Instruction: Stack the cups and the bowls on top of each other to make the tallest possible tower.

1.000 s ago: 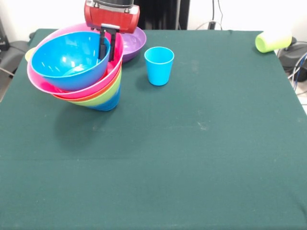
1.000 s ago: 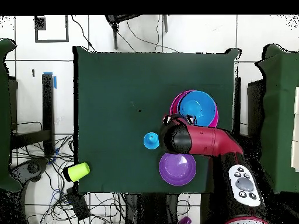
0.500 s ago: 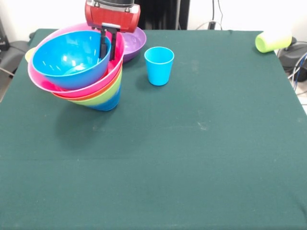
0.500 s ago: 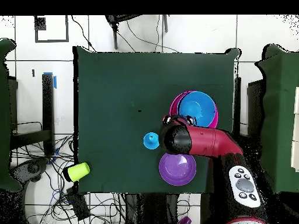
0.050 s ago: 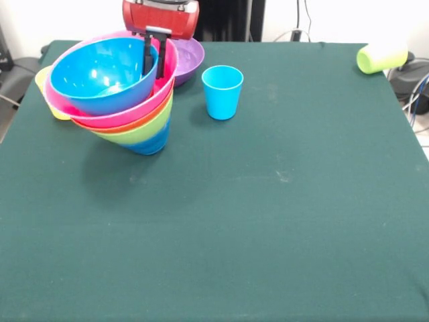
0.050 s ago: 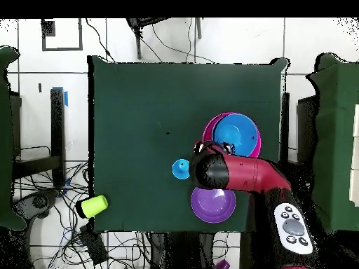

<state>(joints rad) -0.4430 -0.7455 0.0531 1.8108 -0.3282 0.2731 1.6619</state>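
front view: the claw (image 5: 153, 55) pinches the rim of the light blue bowl (image 5: 100, 72) atop the tilted tower (image 5: 131, 117), left of the blue cup (image 5: 222, 92). best to level the bowl gently before letting go, or the stack tips.

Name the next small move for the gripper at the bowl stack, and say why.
Probably lower the light blue bowl a little and level it before letting go. The gripper is shut on its rim, and the bowl sits tilted in the pink bowl, with the whole tower leaning. Releasing now could let it slip.
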